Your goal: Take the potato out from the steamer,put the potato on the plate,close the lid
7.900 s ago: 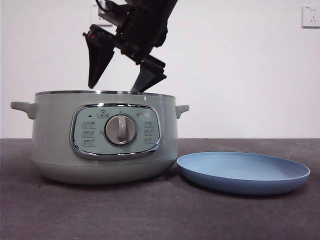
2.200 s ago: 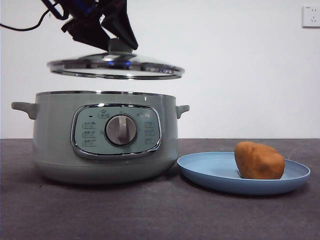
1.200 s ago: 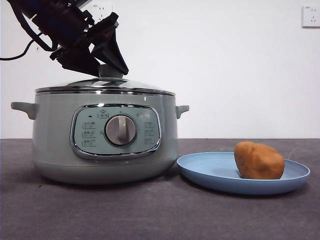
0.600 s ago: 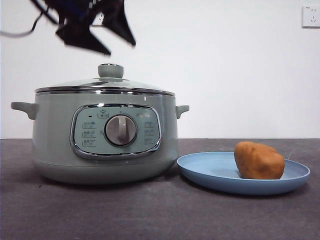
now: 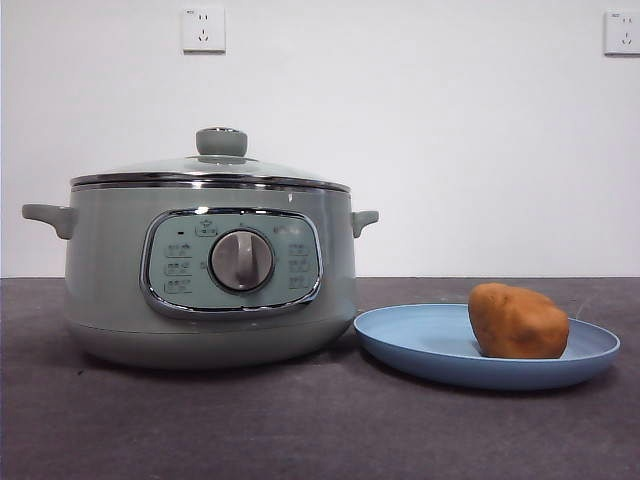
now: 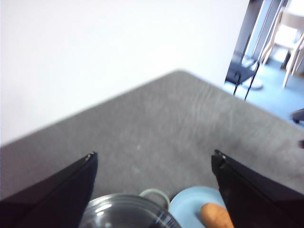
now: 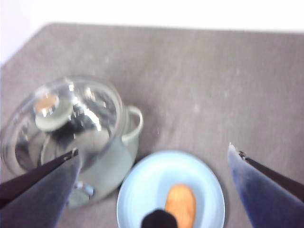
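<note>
While both arms hung high, I saw the potato (image 5: 518, 321) on the plate (image 5: 420, 345) and the lid (image 5: 210, 170) on the steamer (image 5: 100, 280).

My left gripper (image 6: 154, 164) was up above the table (image 5: 300, 430) with its jaws wide apart and nothing between them. My right gripper (image 7: 154, 159) was up high too, jaws wide apart and empty. The potato lay just right of the middle of the blue plate. The plate sat just beside the green steamer. The glass lid sat flat on the rim, knob (image 5: 221, 141) up. Two wall sockets (image 5: 203, 29) showed behind.
</note>
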Controlling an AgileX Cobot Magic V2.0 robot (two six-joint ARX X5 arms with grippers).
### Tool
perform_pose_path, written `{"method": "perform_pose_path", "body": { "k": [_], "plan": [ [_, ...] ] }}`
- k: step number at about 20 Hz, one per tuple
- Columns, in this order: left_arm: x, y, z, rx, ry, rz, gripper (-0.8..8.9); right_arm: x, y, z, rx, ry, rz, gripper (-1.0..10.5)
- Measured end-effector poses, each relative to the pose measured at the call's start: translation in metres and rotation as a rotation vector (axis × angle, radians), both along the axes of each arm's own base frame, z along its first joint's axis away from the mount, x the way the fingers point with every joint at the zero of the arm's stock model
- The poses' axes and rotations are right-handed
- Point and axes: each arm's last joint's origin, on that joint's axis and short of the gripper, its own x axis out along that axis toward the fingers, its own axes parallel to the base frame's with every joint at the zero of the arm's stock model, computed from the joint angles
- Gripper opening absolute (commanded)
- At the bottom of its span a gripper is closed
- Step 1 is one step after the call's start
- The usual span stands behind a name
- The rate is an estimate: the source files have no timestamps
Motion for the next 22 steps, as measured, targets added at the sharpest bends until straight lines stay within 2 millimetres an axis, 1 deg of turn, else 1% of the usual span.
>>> {"method": "perform_pose_path", "body": {
  "k": [2,4,5,6,7,8,9,10,11,12,17,22],
  "plan": [
    [-0.032,0.013,0.015,-0.022,-0.055,0.000,4.09,0.001,0.000,0.001,0.005,-0.016,0.001,5.3],
    [-0.060,0.025,0.026,-0.042,-0.103,0.003,4.06,0.001,0.000,0.002,0.006,-0.028,0.002,5.3],
    [-0.066,0.027,0.028,-0.045,-0.111,0.003,4.04,0.001,0.000,0.002,0.006,-0.028,0.003,5.3],
    [-0.071,0.029,0.029,-0.047,-0.116,0.003,4.02,0.001,0.000,0.002,0.006,-0.028,0.003,4.9],
    [-0.074,0.031,0.029,-0.046,-0.114,0.003,3.81,0.001,0.000,0.002,0.006,-0.028,0.003,4.2],
    [-0.076,0.031,0.029,-0.043,-0.108,0.003,3.01,0.001,0.000,0.002,0.006,-0.028,0.003,3.1],
    [-0.077,0.032,0.028,-0.039,-0.100,0.004,1.99,0.001,0.000,0.002,0.005,-0.028,0.003,1.9],
    [-0.077,0.032,0.026,-0.033,-0.083,0.004,0.32,0.001,0.000,0.002,-0.002,-0.032,0.007,0.3],
    [-0.078,0.032,0.025,-0.025,-0.069,0.003,-0.19,0.001,0.000,0.002,-0.009,-0.035,0.010,-0.2],
    [-0.078,0.032,0.023,-0.015,-0.056,0.003,-0.08,0.001,0.000,0.002,-0.016,-0.039,0.014,0.0],
    [-0.065,0.028,0.014,0.044,0.005,0.052,-0.08,0.001,0.000,0.002,-0.034,-0.048,0.024,0.0],
    [-0.067,0.030,0.013,0.059,0.000,0.070,-0.07,0.001,0.000,0.003,-0.036,-0.056,0.022,0.0]
  ]
}}
